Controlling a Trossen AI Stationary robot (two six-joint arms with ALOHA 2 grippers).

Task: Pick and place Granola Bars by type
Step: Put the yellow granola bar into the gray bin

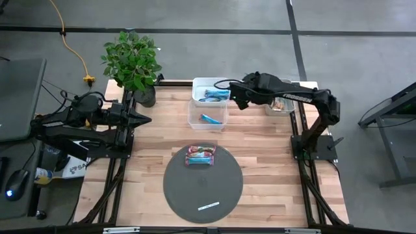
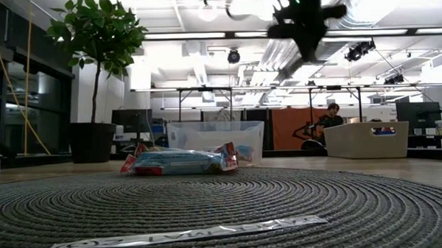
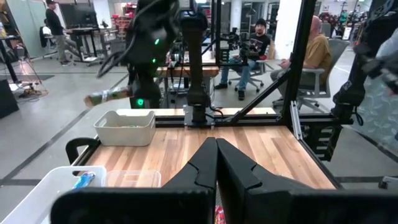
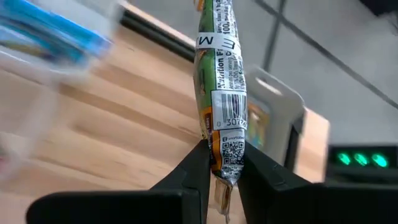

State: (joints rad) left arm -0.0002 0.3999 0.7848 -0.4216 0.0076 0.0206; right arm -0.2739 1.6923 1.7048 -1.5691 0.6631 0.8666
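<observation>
Pinched in the right end effector (image 4: 222, 163), a tan-and-green shiny bar (image 4: 221, 87) hangs near twelve o'clock. Three bars (image 1: 200, 156) wait on the round grey mat (image 1: 188, 195); blue ones (image 1: 209, 119) are already sorted.

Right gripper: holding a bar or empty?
Holding. In the right wrist view the right gripper is shut on a green-and-tan granola bar, pinched at one end, the rest sticking out past the fingers.

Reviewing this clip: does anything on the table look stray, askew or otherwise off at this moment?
One oddity: a thin white strip lies loose on the round grey mat, apart from the stacked bars. Otherwise things look orderly: the right gripper pinches a tan-and-green bar above the table, and the left gripper waits shut.
</observation>
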